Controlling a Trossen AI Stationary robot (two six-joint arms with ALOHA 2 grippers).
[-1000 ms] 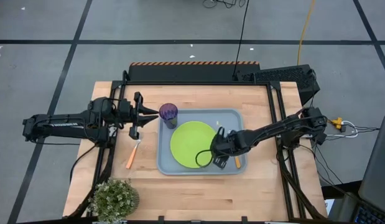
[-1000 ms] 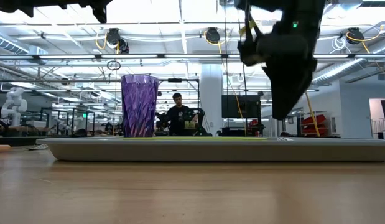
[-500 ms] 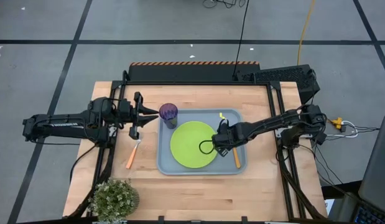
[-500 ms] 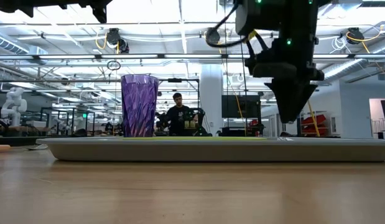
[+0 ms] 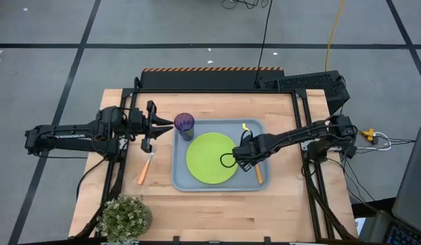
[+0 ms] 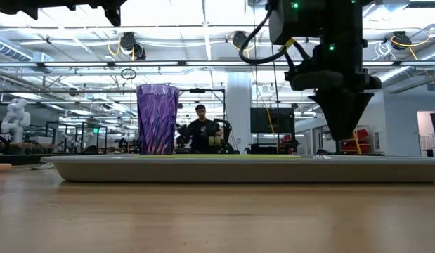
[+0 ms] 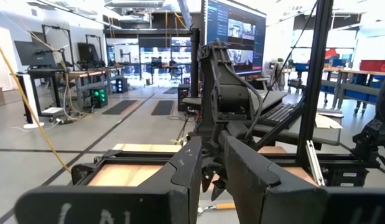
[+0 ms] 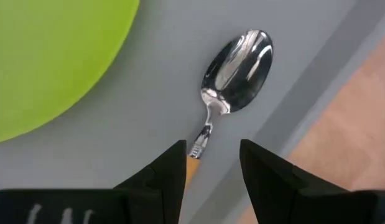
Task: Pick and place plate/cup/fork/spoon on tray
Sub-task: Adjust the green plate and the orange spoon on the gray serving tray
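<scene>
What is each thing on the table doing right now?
Tray: flat on the table.
Plate: lying on the tray.
Cup: upright on the tray's corner.
Spoon: lying on the tray beside the plate.
Fork: lying on the table, off the tray.
Right claw: open above the spoon, empty.
Left claw: beside the cup, holding nothing.

robotics lab: workbenches, monitors, ceiling pipes

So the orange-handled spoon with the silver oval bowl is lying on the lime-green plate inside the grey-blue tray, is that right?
Not quite: the orange-handled spoon lies on the bare floor of the grey-blue rectangular tray, beside the flat round lime-green plate, not on it. The right wrist view shows a strip of tray between them.
</scene>
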